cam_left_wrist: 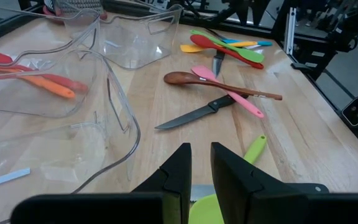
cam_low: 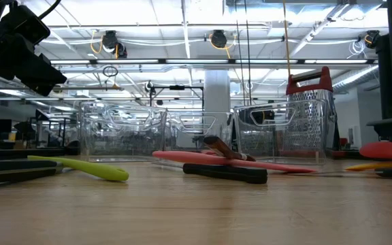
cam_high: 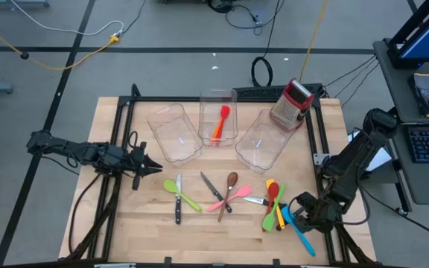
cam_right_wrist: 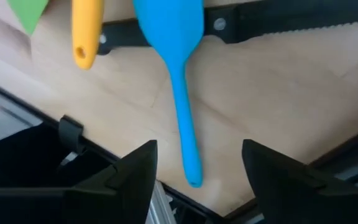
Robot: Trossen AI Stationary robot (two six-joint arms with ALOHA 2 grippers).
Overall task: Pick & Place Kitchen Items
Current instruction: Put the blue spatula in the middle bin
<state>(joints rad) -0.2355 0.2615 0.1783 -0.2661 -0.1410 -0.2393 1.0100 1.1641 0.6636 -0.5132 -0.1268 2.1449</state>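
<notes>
At the table's near right corner, the right gripper (cam_right_wrist: 197,165) is seen partly open, empty, above a slim blue plastic spatula (cam_right_wrist: 178,74) lying flat beside a yellow handle (cam_right_wrist: 87,34). At mid-left, the left gripper (cam_left_wrist: 201,165) is nearly shut, grasping nothing. Farther back, a red and an orange utensil lie inside the middle clear plastic bin (cam_high: 218,98). The utensil heads by the spatula are cut off.

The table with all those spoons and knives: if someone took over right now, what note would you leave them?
Right tool: open, low over the blue spoon at the near right edge, holding nothing.
Left tool: nearly shut, empty, waiting at the left side.
Done: red and orange utensils lie in the middle bin.
Left: green spoon, two knives, brown spoon, pink spatula and the coloured pile by the right tool lie on the table.
</notes>
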